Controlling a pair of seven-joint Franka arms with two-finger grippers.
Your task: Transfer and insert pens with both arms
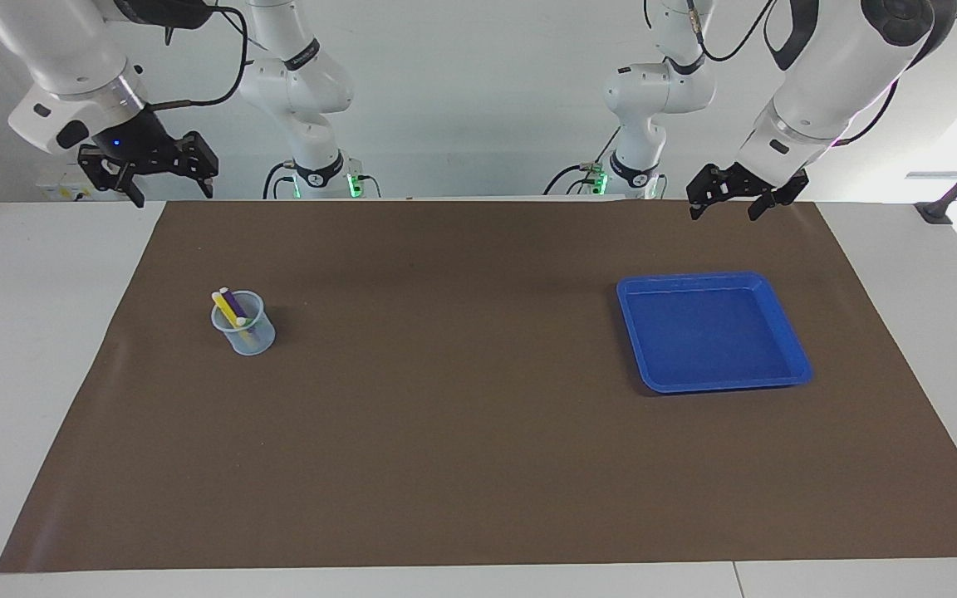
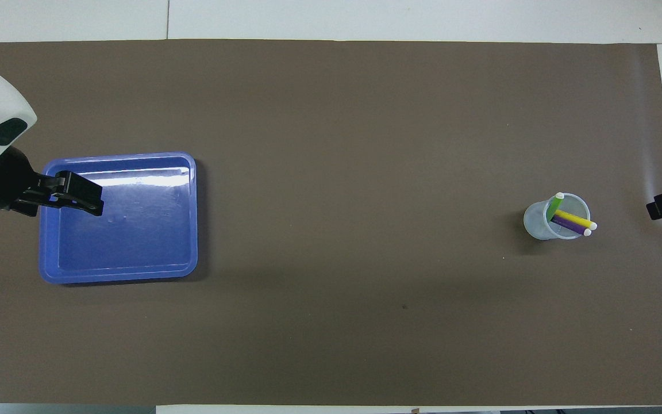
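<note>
My left gripper point(image 1: 725, 203) hangs in the air with its fingers spread and nothing between them, midway between the long edges of the brown mat point(image 1: 478, 465), above the end where the blue tray point(image 1: 786, 324) lies bare. My right gripper point(image 1: 169, 183) is also up and released, grasping nothing, by the middle of the mat's side at the right arm's end of the table. All three pens, the green pen point(image 2: 554, 206), the purple pen point(image 1: 234, 302) and the yellow pen point(image 1: 228, 310), stand leaning in the clear plastic cup point(image 1: 256, 339), cap ends up, toward the right arm's end, well apart from the tray.
</note>
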